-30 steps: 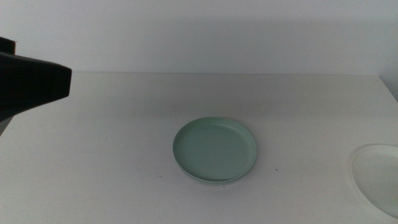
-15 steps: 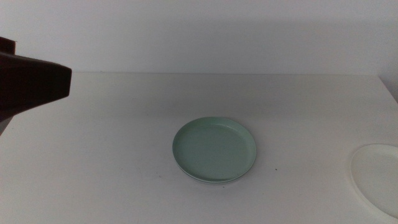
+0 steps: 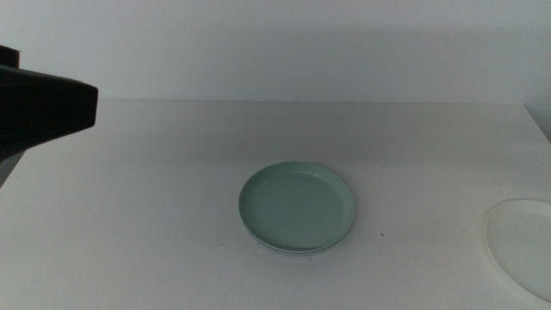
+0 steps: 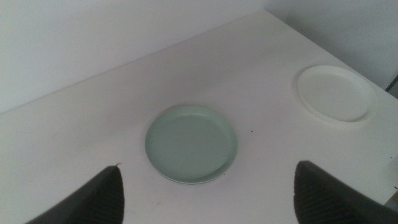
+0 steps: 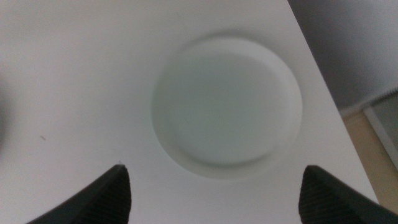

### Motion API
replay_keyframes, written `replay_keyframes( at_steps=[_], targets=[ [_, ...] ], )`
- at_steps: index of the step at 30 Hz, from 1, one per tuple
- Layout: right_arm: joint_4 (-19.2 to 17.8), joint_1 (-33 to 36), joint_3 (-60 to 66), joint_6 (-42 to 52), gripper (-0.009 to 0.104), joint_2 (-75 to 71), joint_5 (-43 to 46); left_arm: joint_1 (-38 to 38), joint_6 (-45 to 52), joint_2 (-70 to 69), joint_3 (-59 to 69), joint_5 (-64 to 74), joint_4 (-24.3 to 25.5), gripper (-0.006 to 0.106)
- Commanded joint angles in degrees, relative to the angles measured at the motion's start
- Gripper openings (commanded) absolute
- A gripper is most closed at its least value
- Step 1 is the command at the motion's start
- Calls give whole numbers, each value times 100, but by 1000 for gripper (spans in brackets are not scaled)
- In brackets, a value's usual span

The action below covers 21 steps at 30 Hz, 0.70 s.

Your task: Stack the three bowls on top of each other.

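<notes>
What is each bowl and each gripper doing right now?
mint green bowl: upright on the table's middle, stacked on another bowl whose pale rim peeks out below.
white bowl: upright, empty, alone near the table's right edge.
left gripper: open, empty, high up, left of the green bowl.
right gripper: open, empty, above the white bowl.

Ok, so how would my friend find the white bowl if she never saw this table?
Start at the white table and find the mint green bowl near its middle. Go from there toward the right-hand edge: the white bowl lies alone there, under the open right pincer. It is the only bowl almost the table's own colour.
</notes>
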<state>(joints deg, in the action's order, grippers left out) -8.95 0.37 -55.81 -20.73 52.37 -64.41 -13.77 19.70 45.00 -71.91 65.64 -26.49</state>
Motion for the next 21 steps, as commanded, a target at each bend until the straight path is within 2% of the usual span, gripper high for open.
replay_keyframes(
  at_steps=[1, 6, 7, 11, 13, 15, 18, 21],
  targets=[
    [-68, -138, -102, 127, 72, 394, -107, 11, -12, -15, 33, -78, -46, 94],
    [206, -992, -125, 768, 72, 1105, 230, 11, -12, -25, 33, -72, -46, 94],
    [367, -1288, -125, 887, 72, 1304, 267, 11, -12, -25, 33, -72, -46, 94],
    [1475, -2363, -125, 1688, 72, 2121, 718, 11, -26, -24, 33, -72, -46, 94],
    [1818, -2576, -125, 1959, 72, 2537, 1048, 11, -26, -24, 33, -72, -56, 94],
    [1718, -2657, -137, 2073, 72, 2907, 1298, 11, -26, -24, 33, -81, -29, 94],
    [1251, -2668, -182, 2073, 72, 3420, 1449, 11, -16, -24, 33, -100, -18, 94],
    [1168, -2668, -209, 2031, 72, 3849, 1575, 11, -16, -24, 33, -100, -18, 94]
  ],
)
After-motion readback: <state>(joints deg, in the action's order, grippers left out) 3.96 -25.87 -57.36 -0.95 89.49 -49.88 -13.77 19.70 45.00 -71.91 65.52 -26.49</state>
